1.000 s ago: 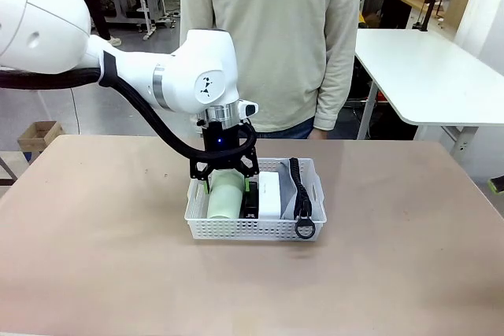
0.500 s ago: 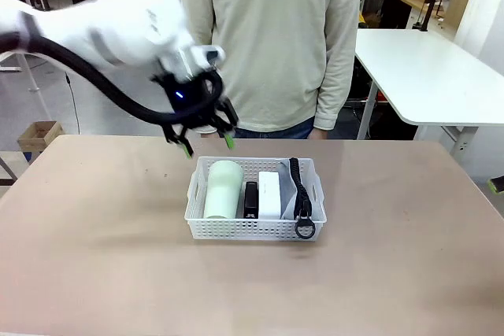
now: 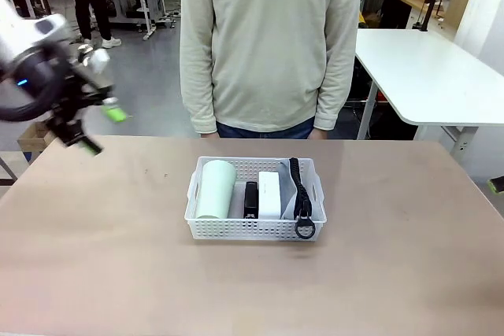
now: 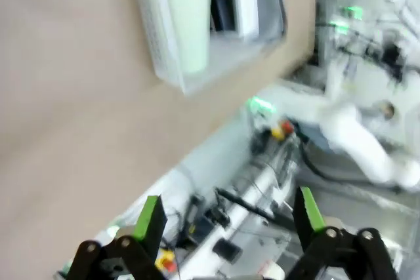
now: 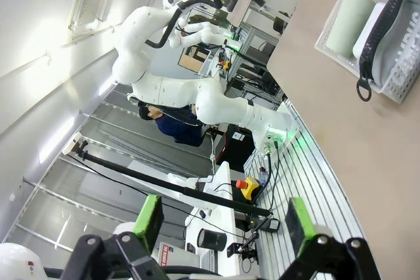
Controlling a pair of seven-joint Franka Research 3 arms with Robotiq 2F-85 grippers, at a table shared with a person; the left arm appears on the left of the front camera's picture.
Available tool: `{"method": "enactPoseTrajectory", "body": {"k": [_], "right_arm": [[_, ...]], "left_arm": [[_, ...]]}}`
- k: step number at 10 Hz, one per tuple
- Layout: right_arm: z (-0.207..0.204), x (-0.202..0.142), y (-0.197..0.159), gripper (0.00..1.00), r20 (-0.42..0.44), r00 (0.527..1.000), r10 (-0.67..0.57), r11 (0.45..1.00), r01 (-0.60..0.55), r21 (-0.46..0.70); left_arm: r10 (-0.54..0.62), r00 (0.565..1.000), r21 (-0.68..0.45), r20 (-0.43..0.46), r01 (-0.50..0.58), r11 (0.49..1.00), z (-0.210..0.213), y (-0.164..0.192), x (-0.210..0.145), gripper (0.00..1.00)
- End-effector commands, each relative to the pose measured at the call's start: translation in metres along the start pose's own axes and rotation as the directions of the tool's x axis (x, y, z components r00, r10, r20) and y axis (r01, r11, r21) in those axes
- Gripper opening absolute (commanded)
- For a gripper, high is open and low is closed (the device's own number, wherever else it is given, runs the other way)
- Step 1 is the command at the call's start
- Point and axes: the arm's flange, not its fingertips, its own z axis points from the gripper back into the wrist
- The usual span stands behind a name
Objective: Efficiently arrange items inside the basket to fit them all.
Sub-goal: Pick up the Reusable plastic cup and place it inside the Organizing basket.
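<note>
Well left of the basket point(image 3: 252, 230), my left gripper point(image 3: 98, 125) hangs with fingers apart, empty, since cup point(image 3: 216, 190), stapler point(image 3: 250, 199), device point(image 3: 269, 194) and pouch point(image 3: 299, 188) lie packed side by side

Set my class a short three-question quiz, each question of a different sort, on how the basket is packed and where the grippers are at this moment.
1. True or false: the pale green cup lies on its side in the basket.
2. What sits directly between the cup and the white device? A) grey pouch B) black stapler C) nothing
3. Fill in: the left gripper is ____, holding nothing, left of the basket in the front view.

Key: 1 true; 2 B, the black stapler; 3 open.
</note>
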Motion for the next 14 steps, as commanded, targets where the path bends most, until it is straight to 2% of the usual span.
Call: {"method": "enactPoseTrajectory", "body": {"k": [1, 2, 3, 4, 14], "right_arm": [[-0.001, 0.000, 0.003, 1.00, 0.007, 1.000, 0.004, 1.000, -0.004, 0.013], [-0.001, 0.000, 0.003, 1.00, 0.007, 1.000, 0.004, 1.000, -0.004, 0.013], [-0.001, 0.000, 0.003, 1.00, 0.007, 1.000, 0.004, 1.000, -0.004, 0.013], [-0.001, 0.000, 0.003, 1.00, 0.007, 1.000, 0.004, 1.000, -0.004, 0.013], [-0.001, 0.000, 0.003, 1.00, 0.007, 1.000, 0.004, 1.000, -0.004, 0.013]], "left_arm": [[0.011, 0.998, -0.284, -0.061, -0.028, 0.958, 0.022, 0.066, 0.002, 1.00], [0.000, 1.000, -0.443, 0.023, 0.010, 0.896, 0.034, 0.100, -0.013, 1.00], [0.141, 0.985, -0.514, 0.098, -0.072, 0.855, 0.036, 0.118, -0.021, 1.00], [-0.023, 1.000, -0.300, -0.009, 0.019, 0.954, 0.025, 0.087, -0.027, 1.00], [-0.023, 1.000, -0.300, -0.009, 0.019, 0.954, 0.025, 0.087, -0.027, 1.00]]}}
